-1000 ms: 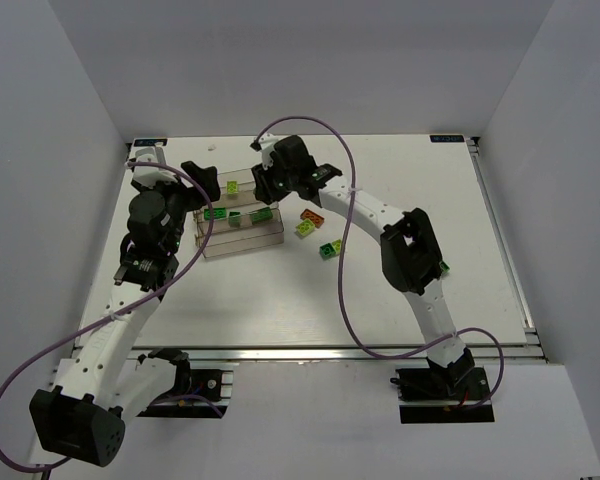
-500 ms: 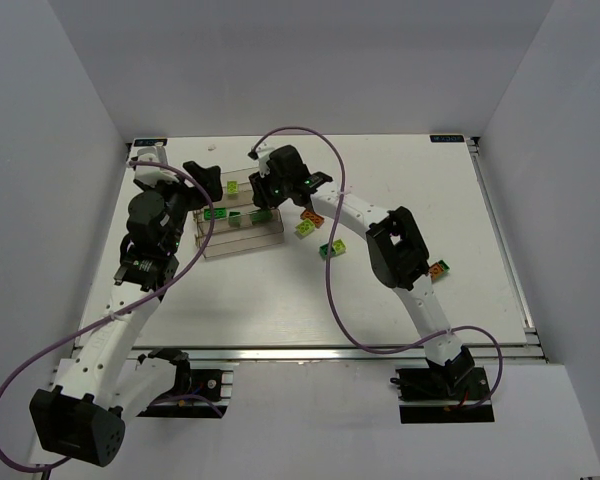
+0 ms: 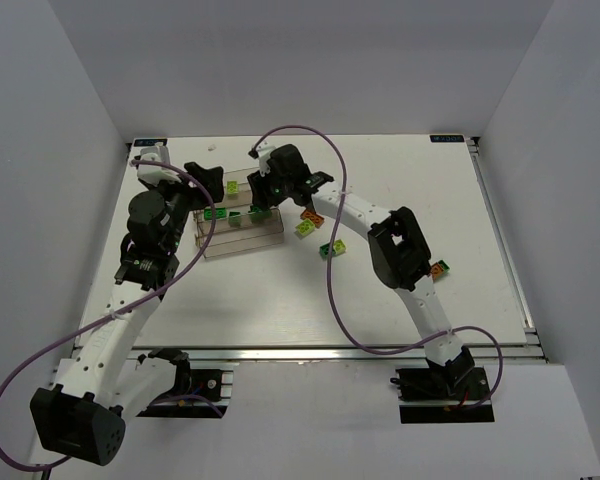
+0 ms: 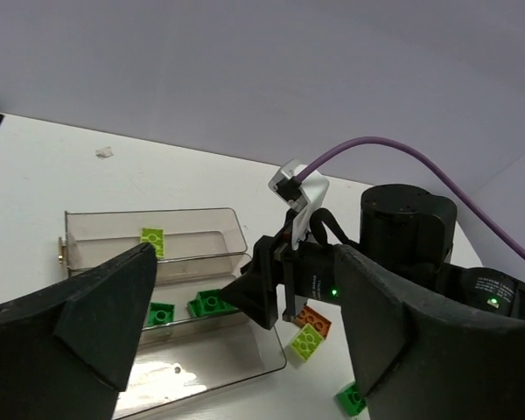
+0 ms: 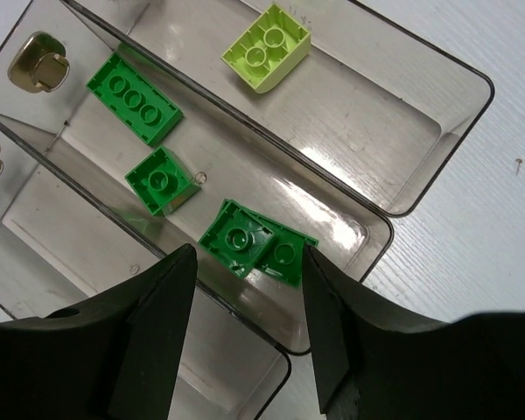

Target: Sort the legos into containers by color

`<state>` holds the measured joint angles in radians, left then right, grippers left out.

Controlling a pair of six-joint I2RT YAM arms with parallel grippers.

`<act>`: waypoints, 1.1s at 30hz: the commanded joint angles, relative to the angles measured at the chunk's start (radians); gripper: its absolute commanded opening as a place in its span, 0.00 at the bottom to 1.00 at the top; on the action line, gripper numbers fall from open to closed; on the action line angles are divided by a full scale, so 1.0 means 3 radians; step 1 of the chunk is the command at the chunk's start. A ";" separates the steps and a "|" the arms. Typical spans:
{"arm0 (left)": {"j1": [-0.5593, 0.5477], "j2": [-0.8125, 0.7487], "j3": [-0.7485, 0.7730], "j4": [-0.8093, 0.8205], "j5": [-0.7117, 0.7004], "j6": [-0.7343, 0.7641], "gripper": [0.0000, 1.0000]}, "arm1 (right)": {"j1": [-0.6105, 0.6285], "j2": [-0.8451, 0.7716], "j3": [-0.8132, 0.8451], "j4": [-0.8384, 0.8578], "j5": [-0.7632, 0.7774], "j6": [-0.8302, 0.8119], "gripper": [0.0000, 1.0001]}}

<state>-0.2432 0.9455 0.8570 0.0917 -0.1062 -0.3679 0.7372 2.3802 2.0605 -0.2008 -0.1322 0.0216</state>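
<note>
Two dark green studded plastic bricks [image 5: 254,241] lie in the middle channel of the clear plastic stepped bins [image 5: 376,114], one tilted across the other, directly under the right hand [image 5: 247,262]. Further along the same channel lie a flat green brick [image 5: 134,97] and a small green brick [image 5: 162,179]. A lime yellow-green brick [image 5: 267,48] sits alone in the next channel.

The right hand's fingers are apart with nothing between them, poised above the green channel. The left hand [image 4: 243,262] is spread wide and carries nothing, hovering near the far left corner of the bins.

On the white bench [image 3: 460,200], just right of the bins, an orange brick [image 3: 311,215] lies beside a loose lime brick [image 3: 305,229]. A green-and-lime pair [image 3: 329,248] lies near them. A second orange brick [image 3: 439,268] lies well apart, by the right arm's elbow.

This reads as a green drop-off at its end. The next move likely calls for lifting clear of the bin walls and crossing to the loose cluster. Those bricks crowd each other, so the fingers must straddle one without nudging its neighbour. Orange needs a channel of its own.
</note>
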 commanded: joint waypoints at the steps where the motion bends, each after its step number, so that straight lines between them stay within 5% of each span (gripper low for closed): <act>1: 0.0018 -0.0032 -0.0060 0.0144 0.0236 0.0009 0.89 | -0.0008 -0.0447 -0.0144 0.0178 0.0057 -0.0056 0.57; 6: 0.0018 0.0054 -0.0075 0.0256 0.0787 -0.0001 0.68 | -0.0074 -0.1224 -0.0950 0.0179 -0.0096 -0.0337 0.58; 14: -0.0140 0.0590 0.0053 0.0451 0.1770 -0.0282 0.75 | -0.0488 -0.2930 -0.2521 -0.0205 -0.1541 -0.1242 0.67; 25: -0.1096 0.1480 0.0554 -0.0739 0.1152 0.0617 0.85 | -0.0984 -0.4349 -0.3718 -0.0594 -0.1712 -0.1775 0.82; 29: -0.1250 0.1884 0.0798 -0.0950 0.0963 0.0817 0.86 | -0.1117 -0.4615 -0.3698 -0.0828 -0.1957 -0.2085 0.82; 33: -0.1429 0.2324 0.1049 -0.1225 0.0830 0.0950 0.87 | -0.1184 -0.4702 -0.3688 -0.1038 -0.1907 -0.2342 0.72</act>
<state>-0.6373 1.6009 1.1065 -0.1703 0.1982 -0.1520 0.3927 0.9901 0.9340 -0.4572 -0.6762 -0.5922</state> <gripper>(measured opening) 0.866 0.735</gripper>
